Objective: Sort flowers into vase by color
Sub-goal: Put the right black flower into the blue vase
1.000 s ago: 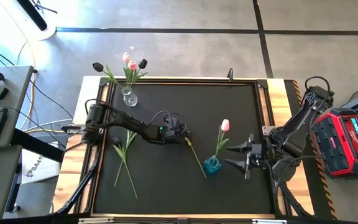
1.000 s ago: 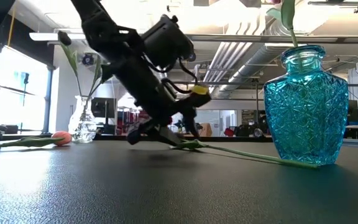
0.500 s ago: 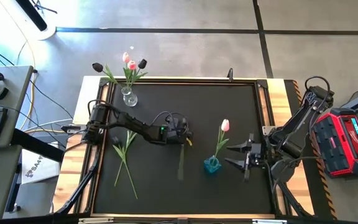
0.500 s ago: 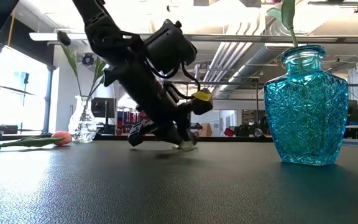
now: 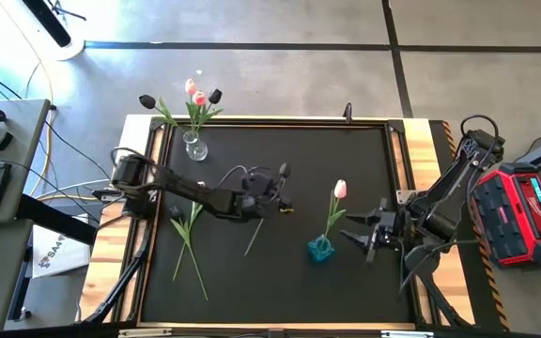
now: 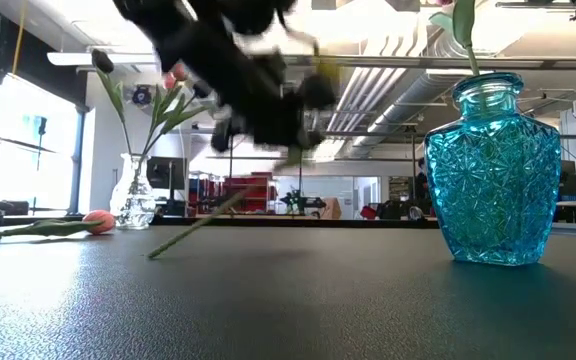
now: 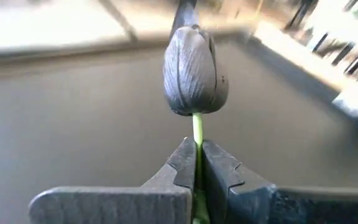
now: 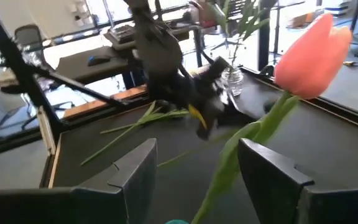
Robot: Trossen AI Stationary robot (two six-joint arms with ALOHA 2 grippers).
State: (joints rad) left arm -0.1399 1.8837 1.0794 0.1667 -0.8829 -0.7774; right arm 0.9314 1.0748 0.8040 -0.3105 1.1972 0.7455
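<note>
One dark tulip [image 7: 195, 79] now lifted by left pincer [image 7: 196, 163].

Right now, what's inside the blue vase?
The blue vase holds one pink tulip, its stem leaning out of the neck. The patterned glass hides the stem's lower end. The right pincer hangs open beside it; the left pincer grips a dark tulip.

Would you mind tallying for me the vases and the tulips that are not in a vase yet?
Vases: 2, the clear vase and the blue vase
Tulips lying on the mat: 2
Tulips held in the left gripper: 1, the dark tulip
Total: 5
</note>
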